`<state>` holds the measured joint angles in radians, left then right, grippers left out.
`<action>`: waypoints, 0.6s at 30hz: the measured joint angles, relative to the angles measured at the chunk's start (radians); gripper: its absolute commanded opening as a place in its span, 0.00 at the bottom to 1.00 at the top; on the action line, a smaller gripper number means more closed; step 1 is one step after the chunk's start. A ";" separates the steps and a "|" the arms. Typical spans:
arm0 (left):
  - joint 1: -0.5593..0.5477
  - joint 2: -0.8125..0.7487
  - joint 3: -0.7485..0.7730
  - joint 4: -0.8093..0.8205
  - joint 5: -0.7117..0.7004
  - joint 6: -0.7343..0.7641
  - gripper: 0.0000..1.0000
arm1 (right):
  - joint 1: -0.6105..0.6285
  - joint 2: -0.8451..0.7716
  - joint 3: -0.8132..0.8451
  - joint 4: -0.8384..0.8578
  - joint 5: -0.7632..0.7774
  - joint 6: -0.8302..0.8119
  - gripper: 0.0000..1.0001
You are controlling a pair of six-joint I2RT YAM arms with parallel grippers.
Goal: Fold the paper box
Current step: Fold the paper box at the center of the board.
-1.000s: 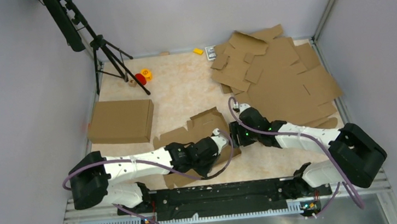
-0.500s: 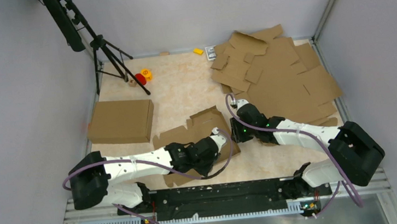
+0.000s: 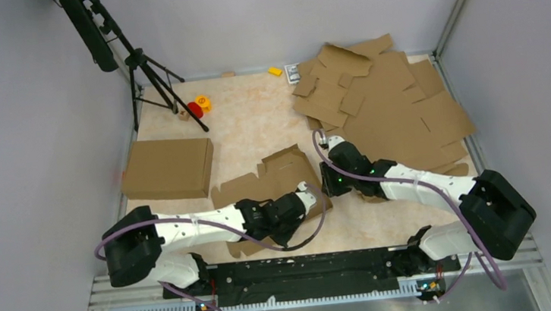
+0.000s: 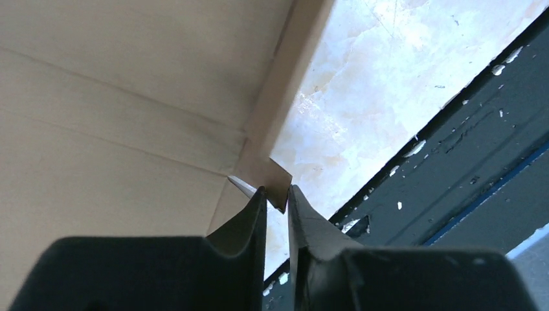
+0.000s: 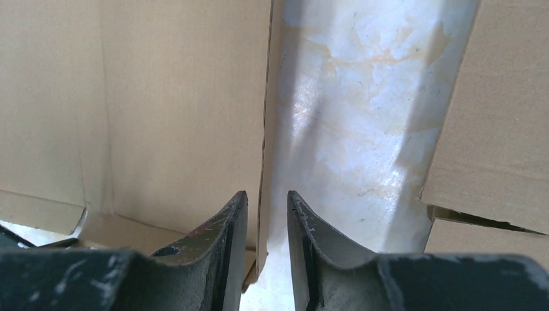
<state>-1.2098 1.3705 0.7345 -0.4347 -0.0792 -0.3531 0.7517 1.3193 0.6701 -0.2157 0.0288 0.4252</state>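
the brown corrugated cardboard paper box (image 3: 278,174) lies mostly flat at the near middle of the pale marbled tabletop (image 3: 254,119), long axis roughly 8 to 2 o'clock from above. the left hand (image 4: 277,194) is pinched together on its 5 o'clock corner. the right hand (image 5: 267,197) straddles the 3 o'clock edge, narrowly apart; whether it's gripping, i cannot tell. the sheet lies at 9 o'clock from the right hand, so the lift likely folds leftward.
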 measured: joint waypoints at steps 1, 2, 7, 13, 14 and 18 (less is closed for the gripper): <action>0.000 0.014 0.005 0.000 0.000 0.003 0.08 | 0.000 0.000 0.002 0.000 0.000 -0.004 0.29; 0.000 0.021 0.007 0.001 0.001 0.003 0.06 | 0.000 0.000 0.006 -0.004 0.000 -0.006 0.30; 0.004 0.021 0.020 0.002 0.000 0.011 0.03 | 0.000 0.000 0.016 -0.014 0.003 -0.014 0.46; 0.033 0.006 0.022 0.009 0.026 0.018 0.04 | 0.000 0.031 0.035 -0.015 0.007 -0.038 0.53; 0.039 0.000 0.022 0.015 0.033 0.019 0.05 | 0.000 0.048 0.046 -0.012 0.008 -0.044 0.52; 0.057 -0.021 0.022 0.031 0.051 0.039 0.10 | 0.000 0.120 0.086 0.002 0.002 -0.079 0.33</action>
<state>-1.1526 1.3499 0.7563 -0.4038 -0.0284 -0.3145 0.7517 1.4391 0.7563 -0.2142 0.0307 0.3466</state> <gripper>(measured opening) 0.063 0.466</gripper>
